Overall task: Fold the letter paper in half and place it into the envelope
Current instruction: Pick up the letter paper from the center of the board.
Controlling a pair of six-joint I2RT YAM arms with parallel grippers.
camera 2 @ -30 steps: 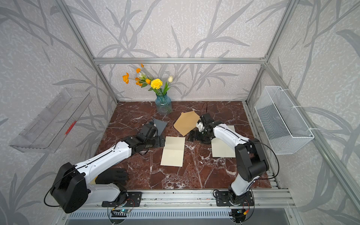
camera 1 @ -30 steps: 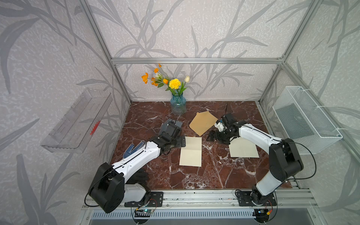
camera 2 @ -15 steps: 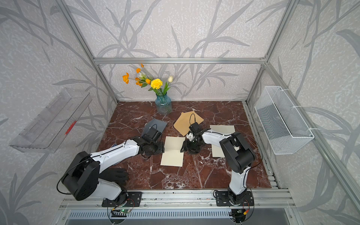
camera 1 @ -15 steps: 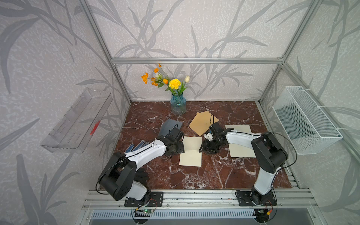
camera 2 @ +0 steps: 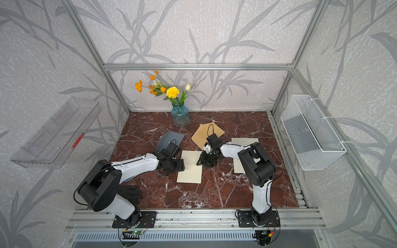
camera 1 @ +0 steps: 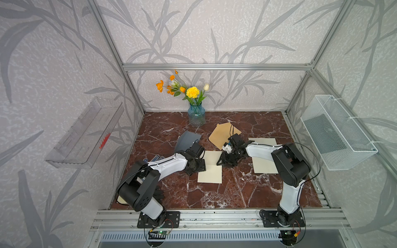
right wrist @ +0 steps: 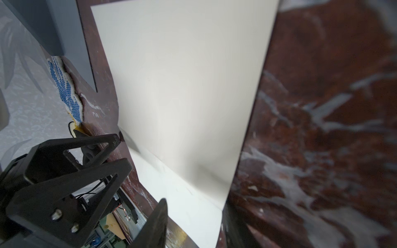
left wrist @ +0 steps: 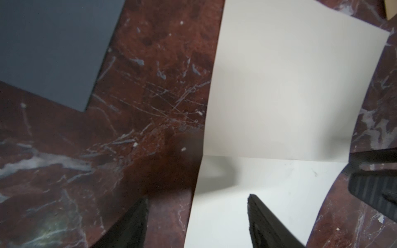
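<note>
The cream letter paper [camera 1: 211, 169] lies flat mid-table with a crease across its middle; the half beyond the crease looks slightly lifted. The tan envelope [camera 1: 221, 134] lies behind it, flap open. My left gripper [camera 1: 200, 168] is low at the paper's left edge by the crease. In the left wrist view it [left wrist: 197, 198] is open, one finger on marble and one over the paper. My right gripper [camera 1: 221, 163] is at the right end of the crease. In the right wrist view it [right wrist: 194, 204] is open, narrower, straddling that edge.
A grey sheet [camera 1: 187, 140] lies behind the left gripper, and a second cream sheet [camera 1: 265, 156] lies under the right arm. A flower vase [camera 1: 196, 117] stands at the back. Gloves [camera 2: 129, 193] lie front left. A wire basket [camera 1: 337, 133] and a clear tray [camera 1: 86, 133] hang on the side walls.
Both arms have moved in and down to the two ends of the paper's crease, the right one coming from beside the envelope. Both grippers have narrowed from wide open.
</note>
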